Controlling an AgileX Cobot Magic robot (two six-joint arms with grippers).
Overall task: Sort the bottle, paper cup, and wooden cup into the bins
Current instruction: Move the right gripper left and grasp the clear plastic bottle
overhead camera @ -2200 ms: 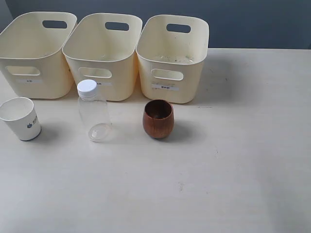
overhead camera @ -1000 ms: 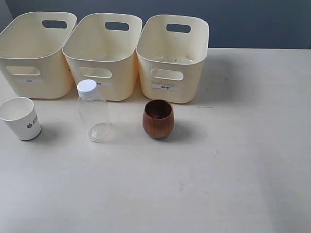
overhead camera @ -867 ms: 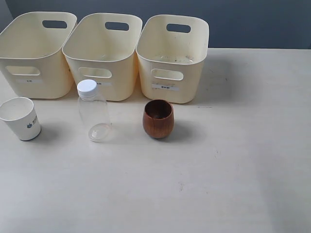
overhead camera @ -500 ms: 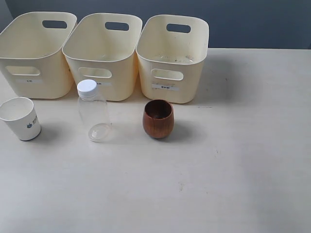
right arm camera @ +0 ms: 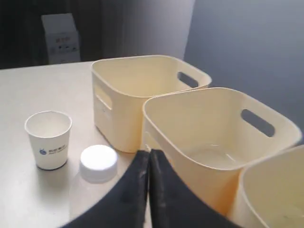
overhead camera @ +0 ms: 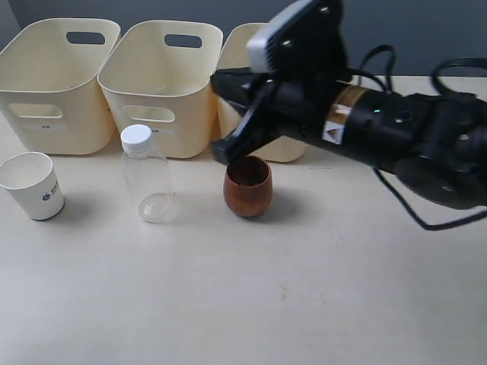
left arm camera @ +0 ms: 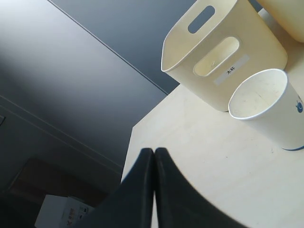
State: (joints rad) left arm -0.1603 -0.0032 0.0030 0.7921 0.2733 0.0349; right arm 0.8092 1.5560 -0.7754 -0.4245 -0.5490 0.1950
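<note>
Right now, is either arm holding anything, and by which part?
Nothing is held. Both tools, left and right, are shut on empty air; the reddish-brown wooden cup stands free on the table.

- Right arm: black, cabled; enters from the right edge of the counter and reaches across its middle toward the back edge, slanting up to the left.
- Right wrist: carries a grey camera housing on its upper side and an orange-banded joint behind it.
- Right gripper: two dark fingers pressed flat together with no gap between them, as the right wrist view shows; held above the counter surface.
- Left gripper: dark fingers closed against each other, only a thin seam between them; positioned near the left edge of the counter.
- Left arm: outside the exterior view.
</note>
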